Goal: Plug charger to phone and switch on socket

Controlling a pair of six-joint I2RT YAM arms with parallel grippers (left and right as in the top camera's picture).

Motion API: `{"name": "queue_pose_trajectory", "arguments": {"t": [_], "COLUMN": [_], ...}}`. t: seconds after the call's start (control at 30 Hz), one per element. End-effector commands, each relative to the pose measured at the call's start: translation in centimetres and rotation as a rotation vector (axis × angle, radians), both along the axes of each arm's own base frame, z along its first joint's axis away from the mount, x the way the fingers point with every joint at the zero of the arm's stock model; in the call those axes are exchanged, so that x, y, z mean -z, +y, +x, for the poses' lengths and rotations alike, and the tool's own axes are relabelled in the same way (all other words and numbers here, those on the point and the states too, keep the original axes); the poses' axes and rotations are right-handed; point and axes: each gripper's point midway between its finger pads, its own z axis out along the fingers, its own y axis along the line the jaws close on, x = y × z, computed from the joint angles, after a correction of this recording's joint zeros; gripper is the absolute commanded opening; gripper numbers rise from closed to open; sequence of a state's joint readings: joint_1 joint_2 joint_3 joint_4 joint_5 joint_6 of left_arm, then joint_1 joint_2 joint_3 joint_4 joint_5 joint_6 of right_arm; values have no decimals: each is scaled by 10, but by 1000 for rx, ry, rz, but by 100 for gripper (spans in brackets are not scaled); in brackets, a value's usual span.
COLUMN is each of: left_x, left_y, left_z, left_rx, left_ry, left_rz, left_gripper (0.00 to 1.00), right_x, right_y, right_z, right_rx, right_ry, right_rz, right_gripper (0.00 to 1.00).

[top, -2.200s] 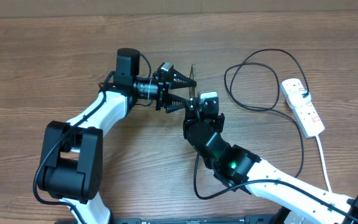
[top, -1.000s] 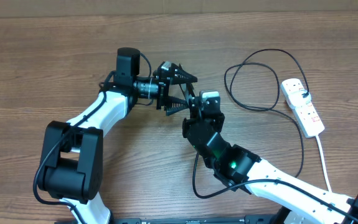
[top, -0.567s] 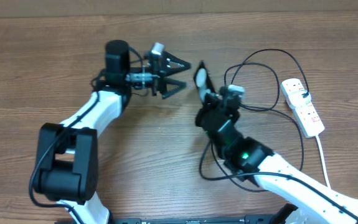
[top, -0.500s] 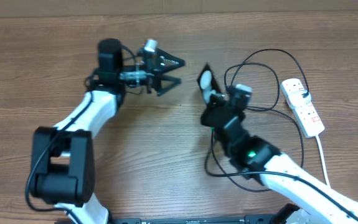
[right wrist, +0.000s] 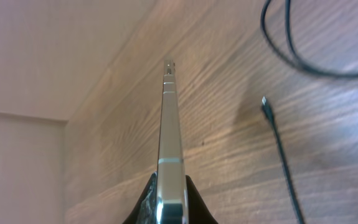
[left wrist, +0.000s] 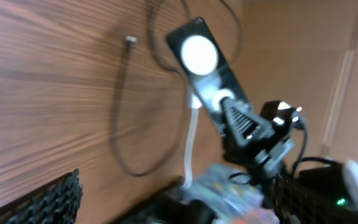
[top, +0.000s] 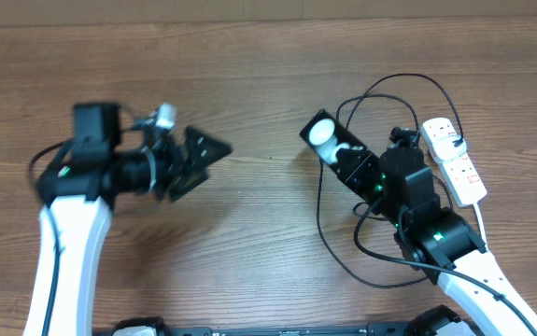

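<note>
- Black right end effector (top: 350, 161) is clamped on the slim black glossy rectangular phone (top: 327, 138). Its fingers (right wrist: 144, 208) press on both faces at one end.
- The phone (right wrist: 168, 137) is held up off the brown wood-grain tabletop (top: 249, 56). It shows edge-on in the right wrist view. In the overhead view its face is tilted up with a round white glare.
- The tiny black connector plug (right wrist: 263, 99) lies loose on the tabletop near the phone, not touching it.
- The long thin black charger cable (top: 394, 84) loops between the phone and the strip. One run curves under the right arm.
- The white elongated power strip (top: 457, 163) with small red switches lies flat at the right edge. Its white cord (top: 485, 238) trails toward the near side, and the charger cable reaches its far end.
- Left end effector (top: 207, 163) is blurred in the overhead view. Its jaws are spread wide and hold nothing, with ridged fingers (left wrist: 51, 199) at the frame corners. It is over bare tabletop, well apart from the phone.
</note>
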State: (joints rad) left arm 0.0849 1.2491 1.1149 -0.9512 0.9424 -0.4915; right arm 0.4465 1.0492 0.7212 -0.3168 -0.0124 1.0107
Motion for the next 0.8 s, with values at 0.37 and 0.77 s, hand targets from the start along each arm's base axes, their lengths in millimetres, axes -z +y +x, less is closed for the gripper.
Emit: {"name": "queue_pose_trajectory", "arguments": {"t": [0.37, 0.77], "left_x": [57, 62], "left_y": [34, 1], "left_z": [-54, -17], "left_rx": [-144, -231], "left_ry": [-128, 78], "left_rz": [-364, -439], "left_gripper": [100, 99], "right_x": [-4, 5], "right_y": [41, 97], "right_z": [-6, -9], "right_rx": [-63, -46], "right_ry": [-64, -58], "right_rz": [478, 571], "right_gripper": [4, 4]}}
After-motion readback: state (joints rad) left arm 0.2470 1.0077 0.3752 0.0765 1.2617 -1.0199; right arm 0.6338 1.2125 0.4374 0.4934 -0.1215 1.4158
